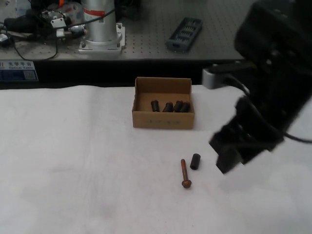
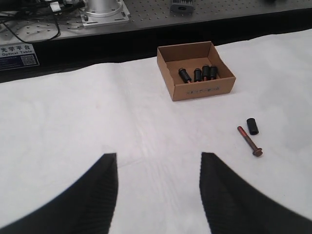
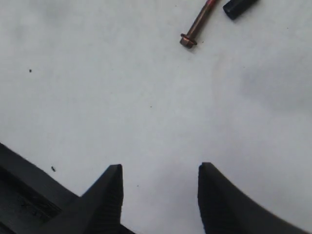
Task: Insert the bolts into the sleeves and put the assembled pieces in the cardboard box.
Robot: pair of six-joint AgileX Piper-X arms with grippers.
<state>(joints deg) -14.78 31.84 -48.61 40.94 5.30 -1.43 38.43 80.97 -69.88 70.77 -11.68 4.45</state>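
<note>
A copper-coloured bolt (image 1: 185, 173) lies on the white cloth, with a loose black sleeve (image 1: 195, 161) just beside its tip. Behind them stands the cardboard box (image 1: 163, 120) with several dark assembled pieces (image 1: 169, 106) inside. My right gripper (image 1: 220, 157) hangs open a little to the right of the sleeve; its wrist view shows the bolt (image 3: 199, 22) and sleeve (image 3: 239, 6) ahead of the open gripper (image 3: 161, 166). My left gripper (image 2: 158, 156) is open and holds nothing, well back from the box (image 2: 202, 90), bolt (image 2: 249, 141) and sleeve (image 2: 252, 126).
The white cloth (image 1: 73, 161) covers the bench in front. Behind it is a perforated metal table with a silver post base (image 1: 100, 29), cables (image 1: 29, 24) and a blue rack (image 1: 184, 31). A grey block (image 1: 214, 77) is fixed to the right arm.
</note>
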